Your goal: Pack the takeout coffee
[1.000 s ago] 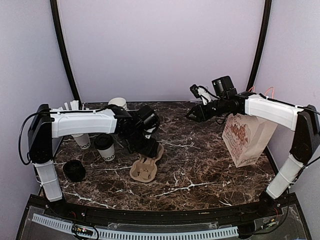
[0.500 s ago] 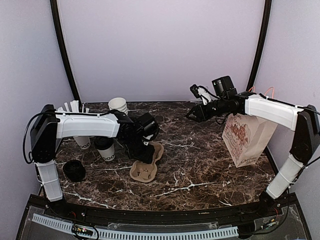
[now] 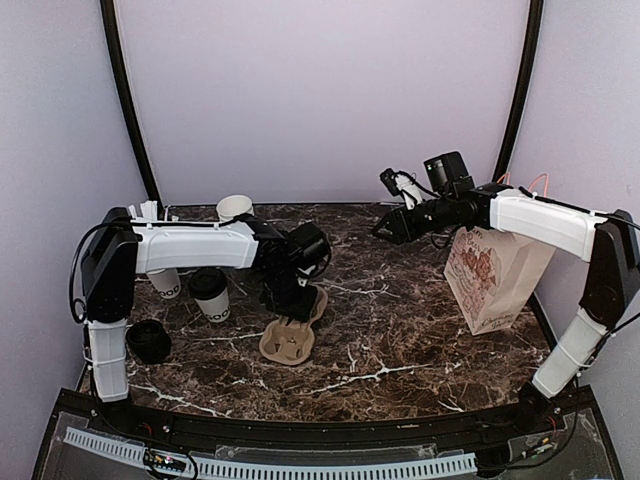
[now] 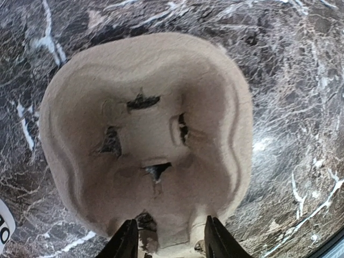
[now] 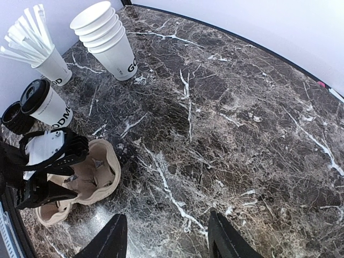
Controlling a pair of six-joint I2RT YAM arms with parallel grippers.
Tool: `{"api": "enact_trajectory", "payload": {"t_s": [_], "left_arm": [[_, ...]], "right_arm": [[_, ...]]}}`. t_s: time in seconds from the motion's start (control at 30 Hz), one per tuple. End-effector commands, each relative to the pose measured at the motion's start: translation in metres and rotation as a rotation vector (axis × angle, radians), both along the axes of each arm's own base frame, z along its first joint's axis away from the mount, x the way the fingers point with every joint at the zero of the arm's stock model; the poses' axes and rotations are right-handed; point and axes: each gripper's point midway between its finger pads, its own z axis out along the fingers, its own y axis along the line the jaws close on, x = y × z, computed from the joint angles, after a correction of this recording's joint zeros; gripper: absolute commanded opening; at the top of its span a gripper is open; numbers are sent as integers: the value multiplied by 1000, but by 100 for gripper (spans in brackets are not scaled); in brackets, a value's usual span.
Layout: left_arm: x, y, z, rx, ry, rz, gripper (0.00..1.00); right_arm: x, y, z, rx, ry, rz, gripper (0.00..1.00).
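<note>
on the table (image 3: 400, 340), a cup carrier (image 3: 288, 340) lies left of centre. the takeout coffee (image 3: 210, 293) stands to its left, with a cup of straws (image 3: 163, 282) just beyond it and a stack of nested cups (image 3: 234, 207) behind. a spare lid (image 3: 149, 341) sits front left. a paper bag (image 3: 495, 278) stands at the right.

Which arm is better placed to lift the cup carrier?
Left. The left gripper straddles the narrow middle of the cup carrier; the right gripper hangs open far off, near the paper bag.
</note>
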Motion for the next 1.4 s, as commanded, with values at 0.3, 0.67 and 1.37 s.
{"api": "enact_trajectory", "payload": {"t_s": [0.3,0.67,1.37], "left_arm": [[-13,8,-3,35,67,18,42],[-12,8,-8,49,68,14,40],[-3,17,34,62,-26,-29,25]], "right_arm": [[3,2,12,36,-35,7,51],[2,1,14,35,-38,5,51],[40,-114,190,-133,-454,-314,55]]}}
